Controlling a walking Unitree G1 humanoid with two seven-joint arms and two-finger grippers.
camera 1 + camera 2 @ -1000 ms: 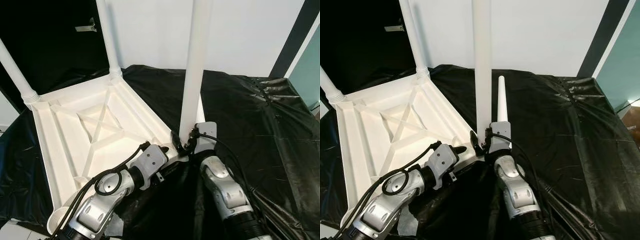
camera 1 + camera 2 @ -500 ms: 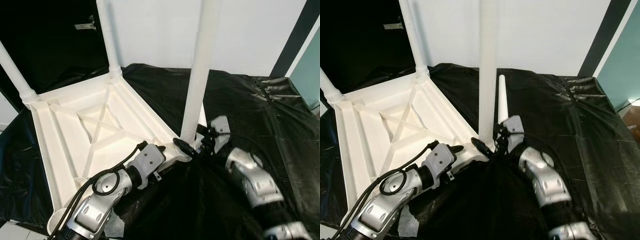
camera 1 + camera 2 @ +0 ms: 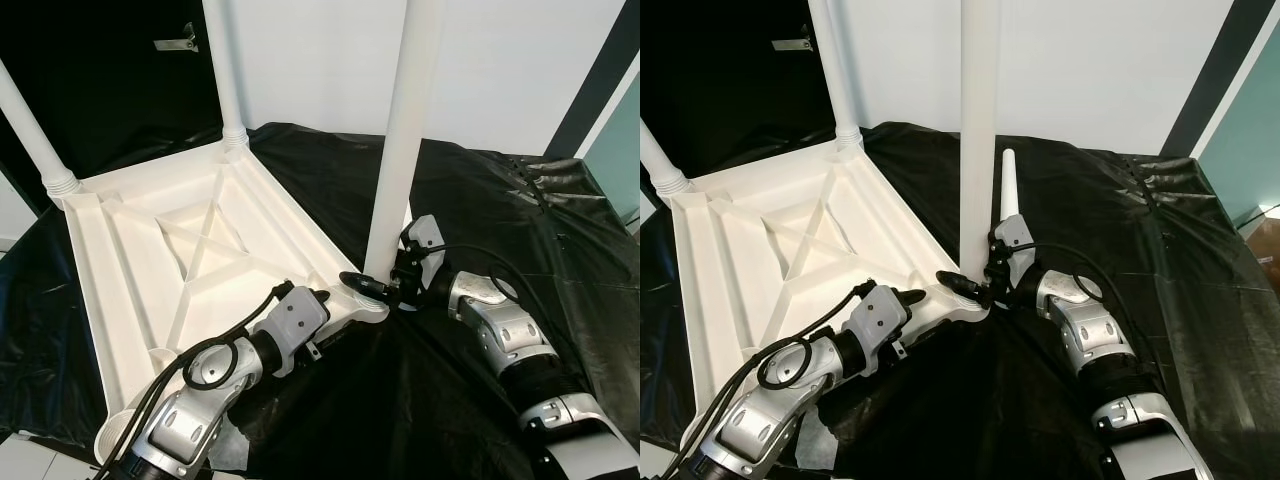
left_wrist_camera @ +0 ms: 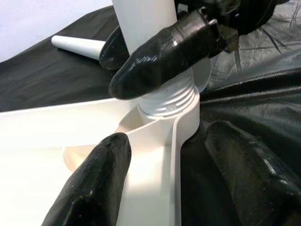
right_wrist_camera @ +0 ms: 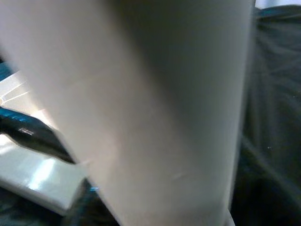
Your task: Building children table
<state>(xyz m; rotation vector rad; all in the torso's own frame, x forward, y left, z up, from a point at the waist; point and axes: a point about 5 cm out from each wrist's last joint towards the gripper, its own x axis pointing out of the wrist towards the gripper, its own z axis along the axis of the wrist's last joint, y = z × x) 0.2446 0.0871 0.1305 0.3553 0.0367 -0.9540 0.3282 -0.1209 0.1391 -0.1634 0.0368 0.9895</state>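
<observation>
the upturned white moulded-plastic children's table top [image 3: 180,250] is lying underside up on the worktop covered w/ black plastic sheeting [image 3: 500,210]. two white round plastic legs [image 3: 222,70] are already standing in the far corner sockets. a third tall white plastic leg [image 3: 405,140] is standing upright in the near corner socket, threaded collar showing at its foot in the left wrist view. a fourth loose tapered white leg [image 3: 1008,190] is lying on the sheeting just behind it.

right gripper [image 3: 375,287] is reaching in from the right side, jaws clamping the third leg right at its base, just above the collar. left gripper [image 4: 174,183] is sitting at the table top's near edge, jaws spread apart, straddling the corner rim; one finger on the inner side, other on the sheeting side, not squeezing as far as i can tell.

handling, my guess: hollow plastic, so light & stiff, but smooth & glossy, prob slippery under hard fingertips. long leg = lots of leverage, so holding low near the thread is giving best control for twisting; holding high would be tipping it. top is light too, likely sliding on the slick sheeting, so bracing that corner rim is making sense. threads prob cross-threading easily if the leg is leaning.
</observation>
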